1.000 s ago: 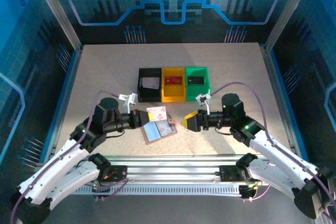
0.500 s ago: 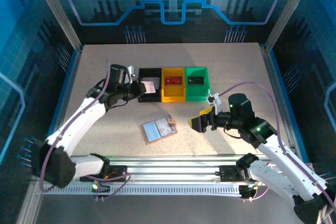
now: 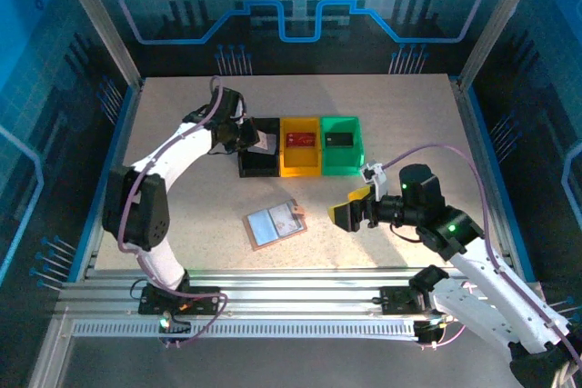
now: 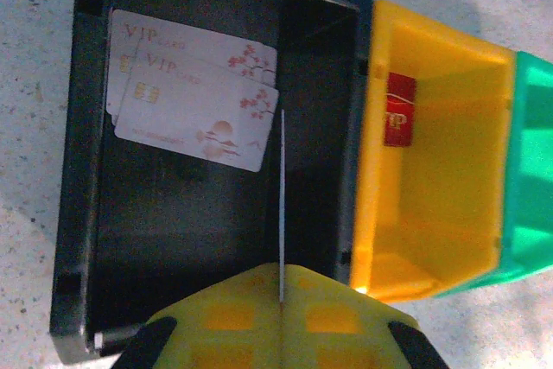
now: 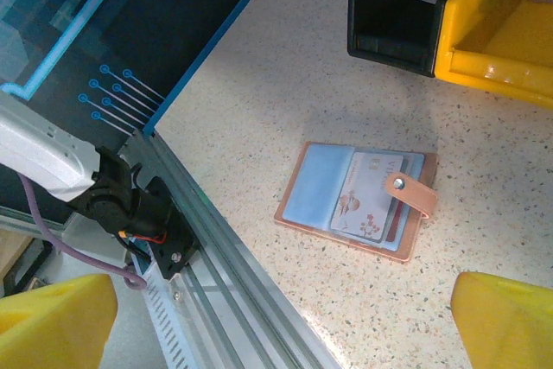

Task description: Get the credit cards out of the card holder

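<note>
left wrist, tool (image 4: 282, 287) pinching card (image 4: 282, 196); "vip" on cards (image 4: 194, 101)

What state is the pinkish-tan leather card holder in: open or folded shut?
Open. The pinkish-tan leather card holder lies spread flat, pale pockets facing up, a whitish flowered card tucked in one pocket.
</note>
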Motion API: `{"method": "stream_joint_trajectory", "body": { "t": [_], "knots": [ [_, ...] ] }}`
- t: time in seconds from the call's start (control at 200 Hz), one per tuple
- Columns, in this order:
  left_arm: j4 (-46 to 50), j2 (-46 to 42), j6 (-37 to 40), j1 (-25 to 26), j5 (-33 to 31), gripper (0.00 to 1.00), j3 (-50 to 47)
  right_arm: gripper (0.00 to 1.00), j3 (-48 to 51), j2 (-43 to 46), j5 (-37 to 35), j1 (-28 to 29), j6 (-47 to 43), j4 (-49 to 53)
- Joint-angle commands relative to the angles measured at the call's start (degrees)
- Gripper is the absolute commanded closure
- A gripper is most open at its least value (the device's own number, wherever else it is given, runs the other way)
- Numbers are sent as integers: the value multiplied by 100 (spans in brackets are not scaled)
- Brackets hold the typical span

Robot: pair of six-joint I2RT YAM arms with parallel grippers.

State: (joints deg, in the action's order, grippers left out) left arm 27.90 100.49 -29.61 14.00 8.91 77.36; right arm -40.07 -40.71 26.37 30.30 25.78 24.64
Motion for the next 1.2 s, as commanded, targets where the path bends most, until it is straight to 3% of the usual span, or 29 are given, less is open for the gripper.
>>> {"method": "stream_joint_trajectory", "body": {
  "t": [0.0, 0.635, 1.191],
  "knots": [
    [87, 265, 84, -90, -81, 100, 315, 0, 65, 54, 92, -50, -83, 27],
    [-474, 1423, -423, -108, 255, 100, 1038, 0, 204, -117, 324, -45, -90, -272],
    [-111, 1803, -231, -151, 291, 100, 1529, 0, 265, 10, 422, -47, -64, -297]
  ]
}}
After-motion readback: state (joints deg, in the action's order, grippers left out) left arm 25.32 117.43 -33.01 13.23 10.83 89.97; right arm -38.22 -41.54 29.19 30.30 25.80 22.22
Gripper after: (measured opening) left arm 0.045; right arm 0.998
